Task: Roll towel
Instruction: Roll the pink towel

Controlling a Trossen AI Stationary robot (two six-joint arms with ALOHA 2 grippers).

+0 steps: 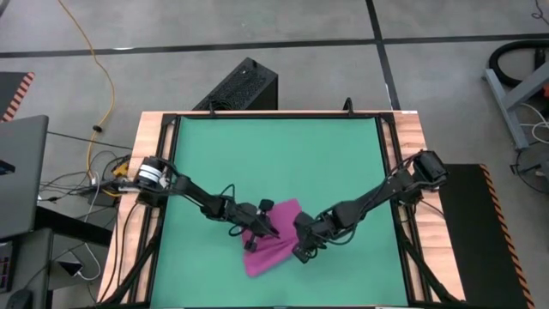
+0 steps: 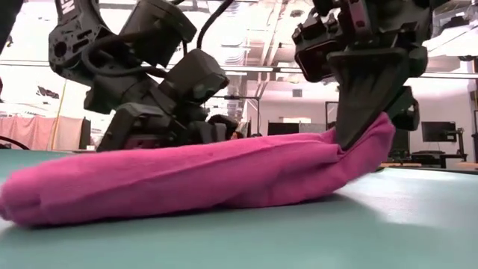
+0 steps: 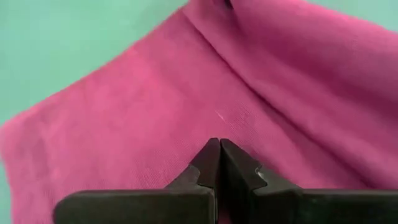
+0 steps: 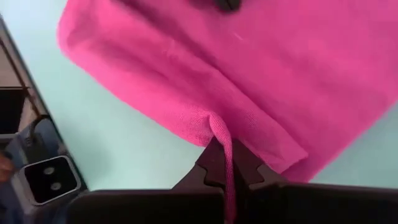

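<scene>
Green table mat (image 1: 279, 154) inside wood-edged frame (image 1: 410, 137). Grey concrete floor (image 1: 214, 43) around table, dark seam lines crossing. Yellow cable (image 1: 101, 81) on floor beyond table's left corner. Black perforated box (image 1: 240, 86) behind table's far edge. Monitors (image 2: 437, 131) in room beyond.

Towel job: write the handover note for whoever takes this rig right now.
Left gripper: shut, tips down on the towel; whether cloth is pinched is not clear.
Right gripper: shut on the towel, a fold of its edge pinched between the fingers and lifted a little.
Towel: on the green mat near the front edge, between both arms, bunched into a loose, thick fold.
Done: edge gathered and partly folded over.
Left: finish a tight roll, then release.
</scene>
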